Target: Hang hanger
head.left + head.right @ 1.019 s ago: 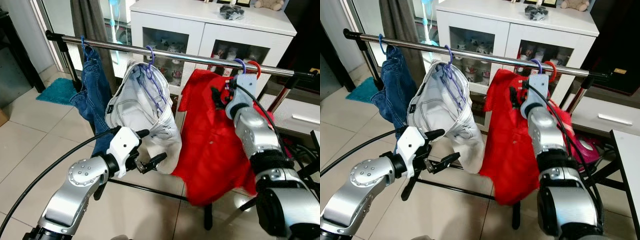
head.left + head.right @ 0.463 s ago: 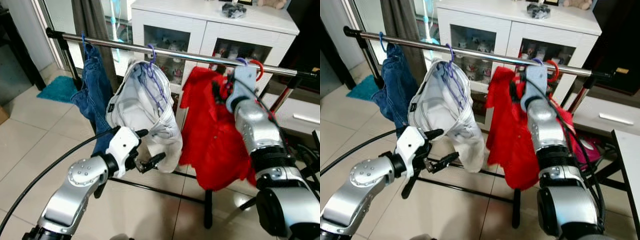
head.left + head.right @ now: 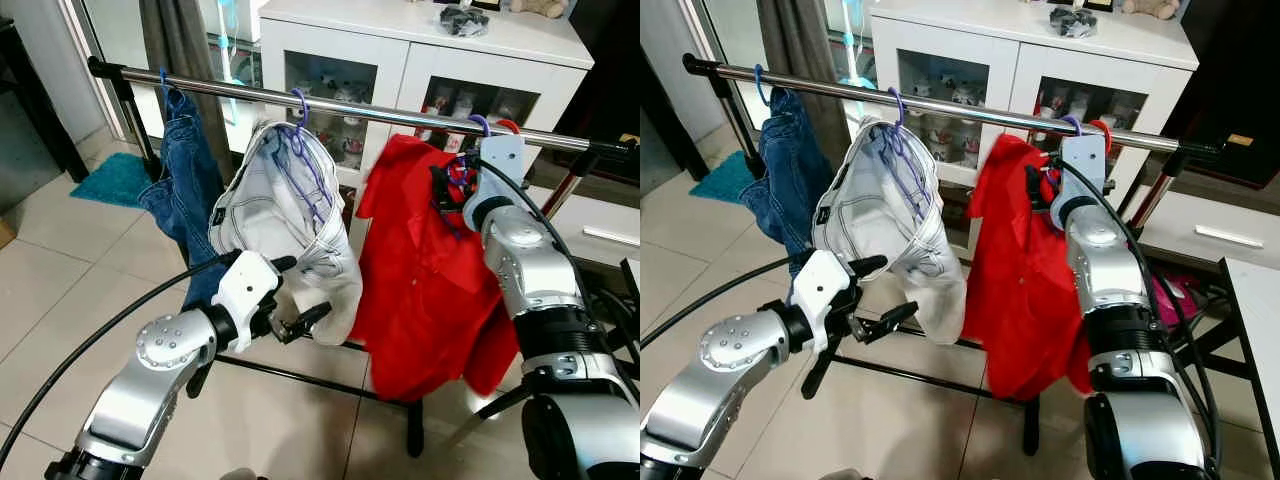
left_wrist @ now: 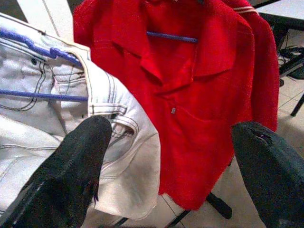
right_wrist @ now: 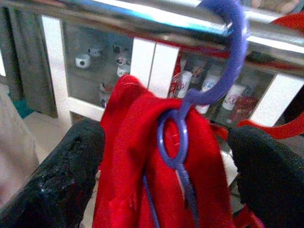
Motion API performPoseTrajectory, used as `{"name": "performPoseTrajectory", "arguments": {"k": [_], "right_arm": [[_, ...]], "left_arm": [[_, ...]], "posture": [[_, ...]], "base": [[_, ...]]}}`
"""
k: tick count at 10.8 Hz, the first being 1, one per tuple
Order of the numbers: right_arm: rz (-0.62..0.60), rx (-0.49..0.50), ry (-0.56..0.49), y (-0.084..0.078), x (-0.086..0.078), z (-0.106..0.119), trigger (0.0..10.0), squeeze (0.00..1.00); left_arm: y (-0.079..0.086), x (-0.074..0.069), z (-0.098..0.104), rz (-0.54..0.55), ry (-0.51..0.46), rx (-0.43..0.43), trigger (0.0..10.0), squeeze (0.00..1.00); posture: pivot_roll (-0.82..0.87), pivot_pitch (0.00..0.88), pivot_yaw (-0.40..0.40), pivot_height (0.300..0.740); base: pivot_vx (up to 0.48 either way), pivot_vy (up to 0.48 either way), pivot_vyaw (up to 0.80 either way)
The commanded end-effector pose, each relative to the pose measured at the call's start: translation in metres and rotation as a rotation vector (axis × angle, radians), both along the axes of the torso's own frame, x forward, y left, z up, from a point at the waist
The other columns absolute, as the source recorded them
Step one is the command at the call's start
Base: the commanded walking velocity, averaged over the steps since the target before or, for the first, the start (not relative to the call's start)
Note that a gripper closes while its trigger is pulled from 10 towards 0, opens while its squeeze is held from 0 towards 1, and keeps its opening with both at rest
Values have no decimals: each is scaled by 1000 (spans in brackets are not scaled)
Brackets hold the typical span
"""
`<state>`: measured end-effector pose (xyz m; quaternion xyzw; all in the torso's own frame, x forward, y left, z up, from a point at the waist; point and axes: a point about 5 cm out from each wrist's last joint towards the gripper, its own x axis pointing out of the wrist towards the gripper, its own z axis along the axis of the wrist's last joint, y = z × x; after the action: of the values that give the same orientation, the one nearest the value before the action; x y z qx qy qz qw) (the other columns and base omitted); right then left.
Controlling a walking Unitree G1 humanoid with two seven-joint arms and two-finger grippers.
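Observation:
A purple hanger hook (image 5: 228, 52) sits over the steel rail (image 3: 380, 112), and a red shirt (image 3: 425, 280) hangs from it. My right gripper (image 3: 448, 188) is raised just below the rail at the shirt's collar. It is open: its fingers (image 5: 61, 175) stand wide apart on either side of the hook without touching it. My left gripper (image 3: 303, 292) is held low in front of the rack, open and empty, its tips near the hem of the white jeans (image 3: 285, 210).
Blue jeans (image 3: 185, 170) hang at the rail's left end, and a red hook (image 3: 510, 125) sits beside the purple one. Behind the rack stands a white glass-door cabinet (image 3: 420, 50). The rack's foot (image 3: 415, 430) rests on the tiled floor near a teal mat (image 3: 110, 180).
The red shirt swung up half a second ago and now hangs straight down. My right gripper has drawn back slightly to the right. The left arm has stayed put.

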<state>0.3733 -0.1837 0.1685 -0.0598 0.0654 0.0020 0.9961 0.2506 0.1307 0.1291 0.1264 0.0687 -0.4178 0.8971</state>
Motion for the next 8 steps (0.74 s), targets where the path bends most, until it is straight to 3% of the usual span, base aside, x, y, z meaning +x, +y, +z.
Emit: {"name": "performPoseTrajectory", "arguments": {"k": [1, 2, 3, 8], "right_arm": [[15, 1, 4, 4, 3, 4, 10000, 988], [33, 9, -7, 8, 3, 8, 10000, 114], [85, 16, -50, 19, 1, 17, 10000, 0], [107, -10, 11, 24, -6, 4, 10000, 0]], "left_arm": [[-2, 1, 1, -10, -4, 11, 10000, 0], [-1, 1, 1, -6, -4, 11, 10000, 0], [-1, 0, 0, 1, -5, 9, 10000, 0], [-2, 1, 0, -5, -7, 5, 10000, 0]], "posture": [[0, 0, -36, 740], [3, 0, -41, 740], [5, 0, -47, 740], [-4, 0, -40, 740]], "base": [[0, 0, 0], [0, 0, 0], [0, 0, 0], [0, 0, 0]]}}
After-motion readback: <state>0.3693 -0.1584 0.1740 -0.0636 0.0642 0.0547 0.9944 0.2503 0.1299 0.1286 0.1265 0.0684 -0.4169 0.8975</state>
